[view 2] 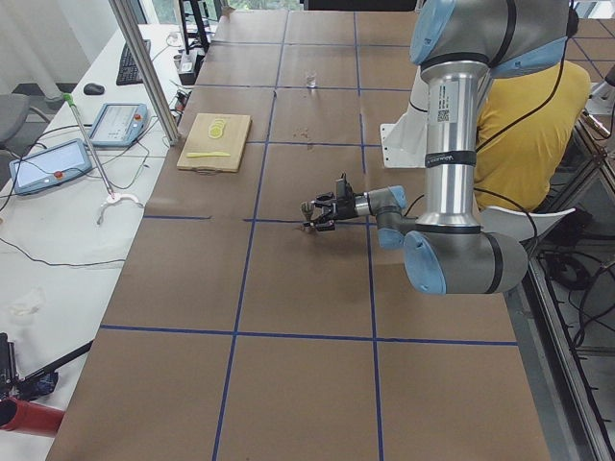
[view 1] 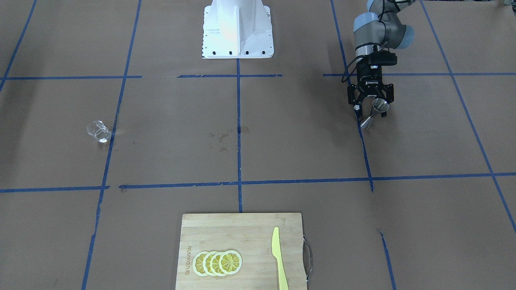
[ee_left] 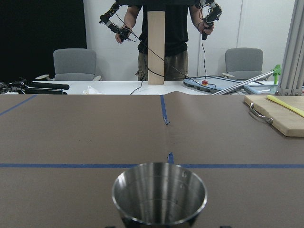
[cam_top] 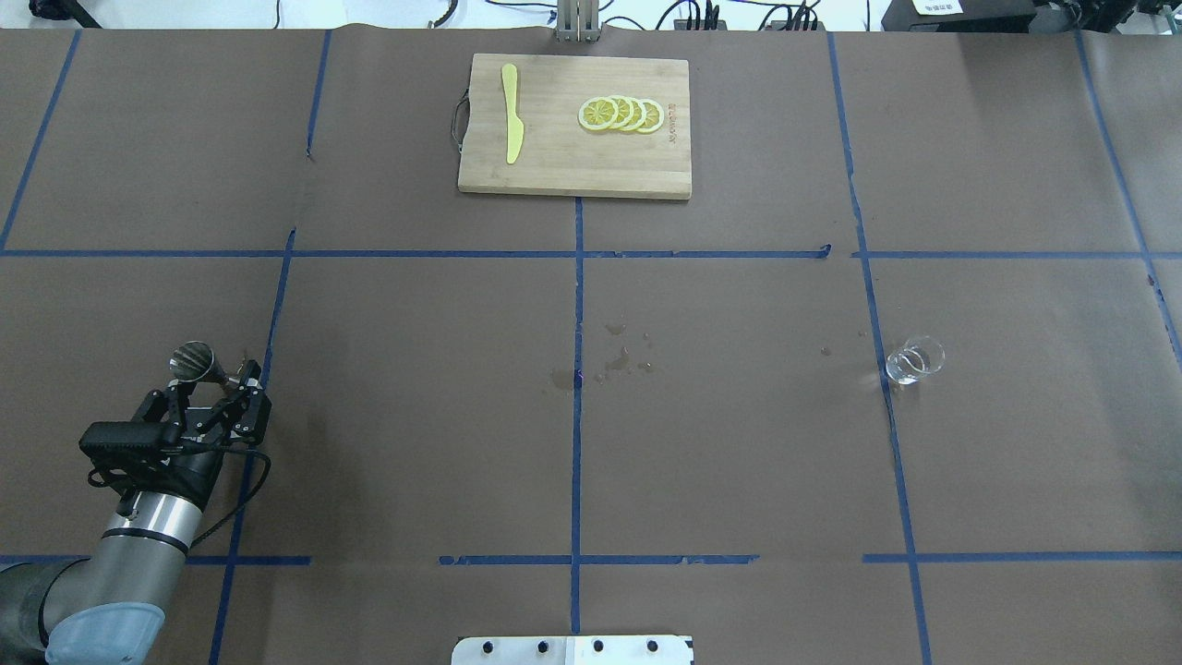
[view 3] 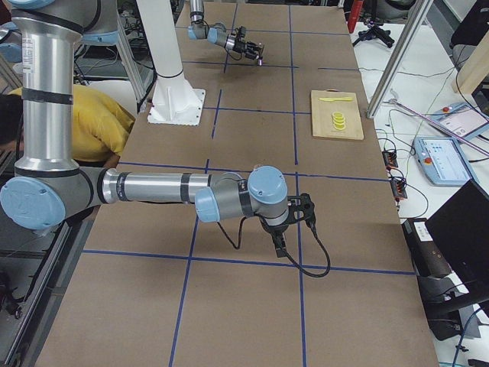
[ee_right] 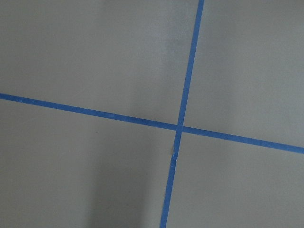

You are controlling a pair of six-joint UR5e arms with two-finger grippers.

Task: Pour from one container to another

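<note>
The steel jigger (view 1: 379, 106) stands upright on the brown table on my left side, on a blue tape line. My left gripper (view 1: 371, 112) is low at the table and closing, one finger on each side of the jigger and clear of it. In the left wrist view the jigger's cup (ee_left: 159, 194) fills the bottom centre and looks empty. The clear glass cup (cam_top: 914, 360) stands alone on the table's right half, far from both grippers. My right gripper (view 3: 280, 243) shows only in the exterior right view, pointing down over bare table. It is open.
A wooden cutting board (cam_top: 554, 166) lies at the far middle edge with lemon slices (cam_top: 621, 114) and a yellow knife (cam_top: 511, 125). Wet spots (cam_top: 614, 356) mark the table's centre. A yellow (view 2: 533, 134) cushion-like bag lies behind the robot base.
</note>
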